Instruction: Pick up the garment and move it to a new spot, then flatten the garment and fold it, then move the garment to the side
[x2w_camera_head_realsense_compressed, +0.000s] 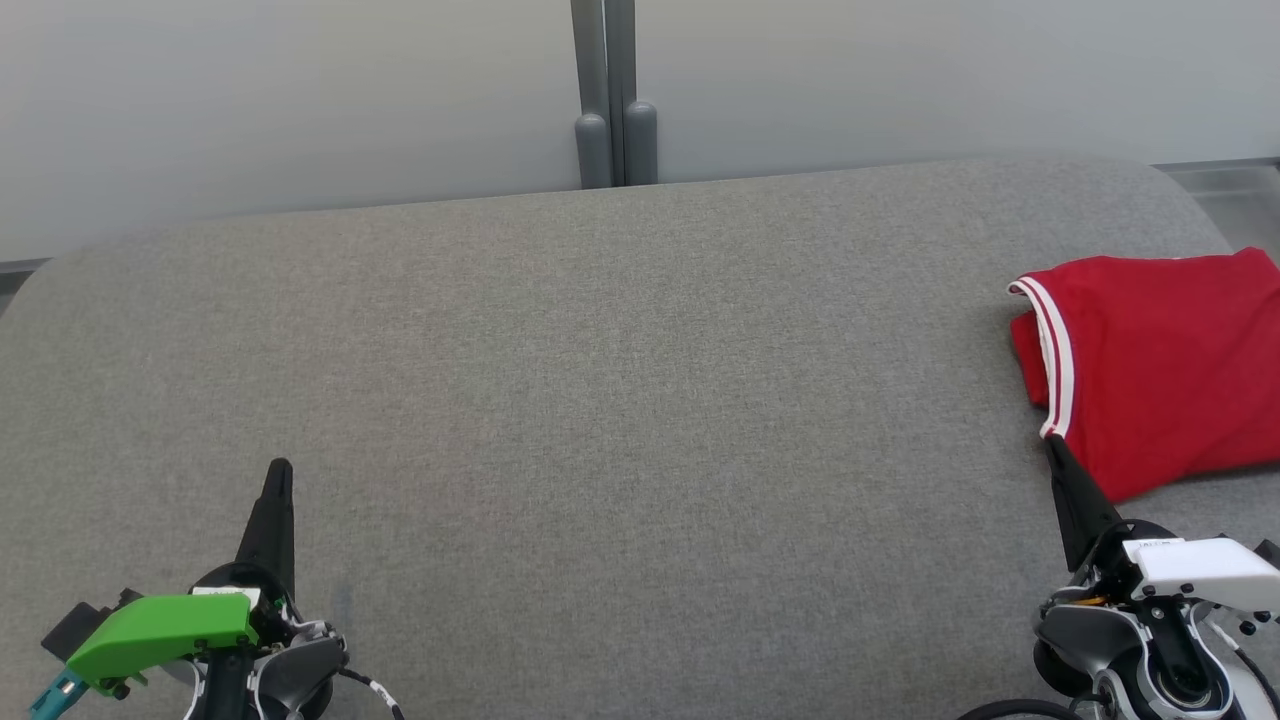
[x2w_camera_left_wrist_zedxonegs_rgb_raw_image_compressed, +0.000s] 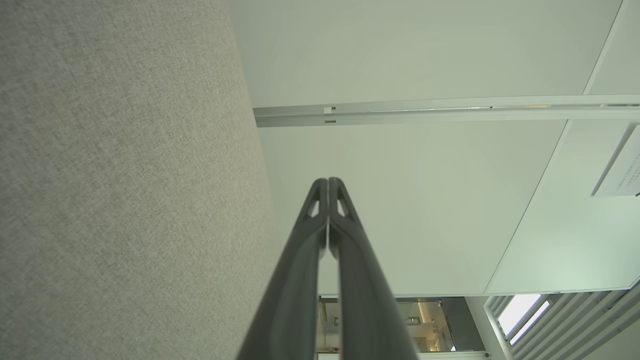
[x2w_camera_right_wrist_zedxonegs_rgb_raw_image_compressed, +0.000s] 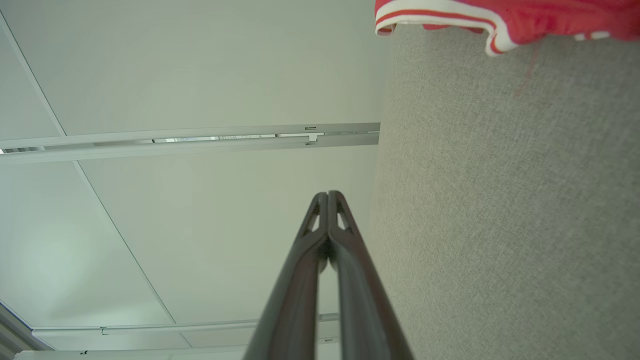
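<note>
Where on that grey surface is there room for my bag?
The grey surface is bare from the left hand across to the red garment, back to the wall. Crowded at the right end: garment with the right hand by its edge.

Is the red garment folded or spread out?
Folded: the red garment lies in a compact doubled bundle, striped trim along its left edge.

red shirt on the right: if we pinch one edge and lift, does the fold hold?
Probably not: the red shirt lies in soft wrinkled layers, so it should drape and unfold. Likely light: thin cloth. On the grey fabric surface a push would probably bunch it, not slide it.
</note>
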